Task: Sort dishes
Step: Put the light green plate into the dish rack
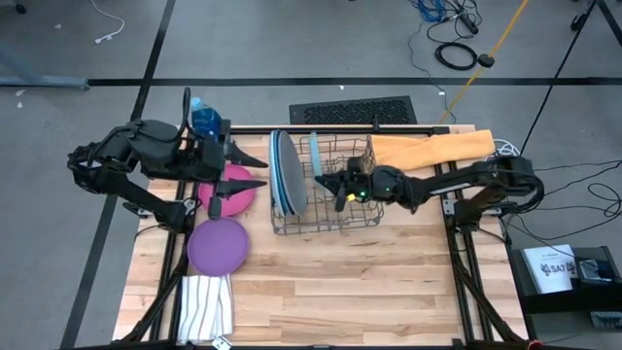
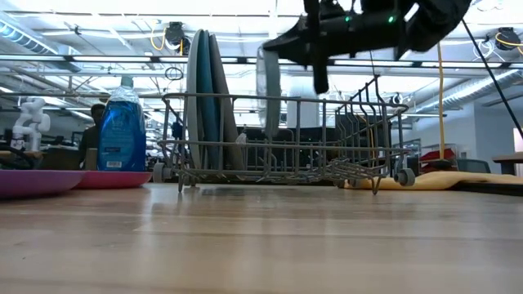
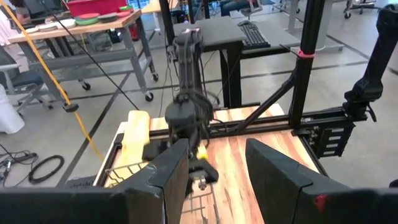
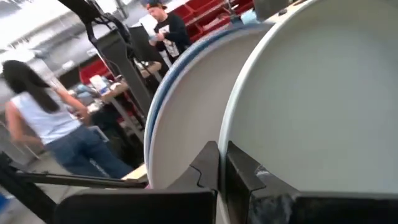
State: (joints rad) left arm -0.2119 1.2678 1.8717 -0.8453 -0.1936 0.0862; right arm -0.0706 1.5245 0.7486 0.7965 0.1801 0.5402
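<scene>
A two-armed robot works through a table of plastic dishes, with the wire dish rack (image 1: 330, 194) standing at the centre of the wooden table (image 1: 369, 292). The right gripper (image 1: 342, 185) reaches in over the rack from the right, its fingers pressed together on the rim of a pale teal plate (image 1: 314, 160) that hangs upright, not yet down in the rack's slots. Just to the left of it, three large plates (image 1: 284, 175), grey, light blue and dark blue, are already filed on edge at the rack's left end. The magenta plate (image 1: 238, 187) and the purple plate (image 1: 219, 245) lie flat on the table to the left of the rack, the purple one nearer the front edge. The left gripper (image 1: 248, 170) hovers above the magenta plate with its fingers partly apart and nothing between them. A blue soap bottle (image 1: 204, 119) stands at the far left, a striped cloth (image 1: 206, 306) lies at the near left corner, and an orange cloth (image 1: 428, 149) lies to the far right of the rack.

The step in hand appears to be seating the teal plate in its slot. Next, the right fingers would need to part and lift clear without tipping it, while the left arm would need to come down on the magenta plate's rim.
</scene>
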